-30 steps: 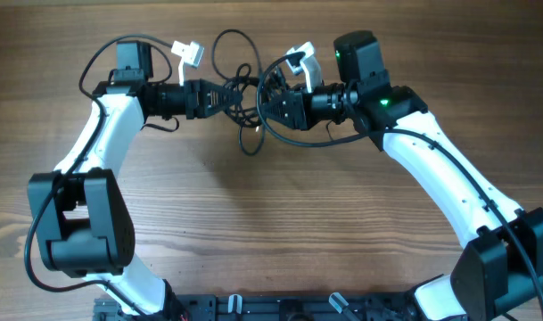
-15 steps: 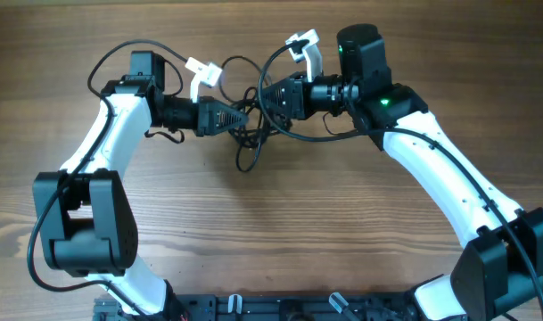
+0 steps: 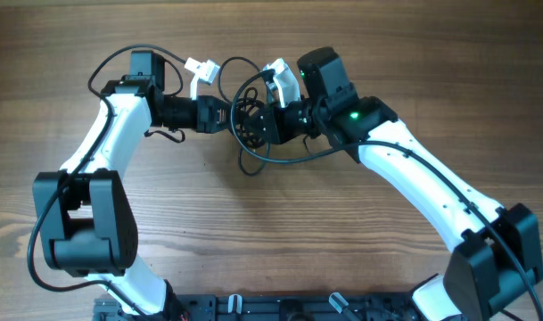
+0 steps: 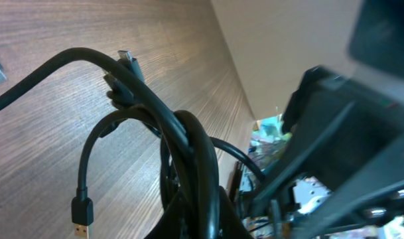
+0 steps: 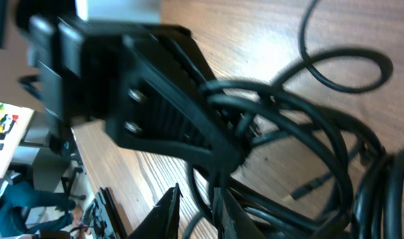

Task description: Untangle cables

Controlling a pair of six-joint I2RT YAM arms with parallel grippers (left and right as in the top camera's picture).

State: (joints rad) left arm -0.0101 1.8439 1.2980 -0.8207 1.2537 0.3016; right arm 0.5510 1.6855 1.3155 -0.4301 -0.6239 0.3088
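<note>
Left claw (image 3: 226, 114) clamped on cables (image 3: 244, 138); its fingers buried under bundle in wrist view. Right claw (image 5: 195, 202) against cables, tips narrowly apart, grip on cord: can't tell. Wood-grain table (image 3: 298, 223) under cables. Room past table edge blurred. Versus earlier: right claw moved closer to cables, left moved too.

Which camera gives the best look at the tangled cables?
The overhead view: the cables show whole, bunched between the left gripper and right gripper. Both wrist views show only close, cropped strands.
</note>
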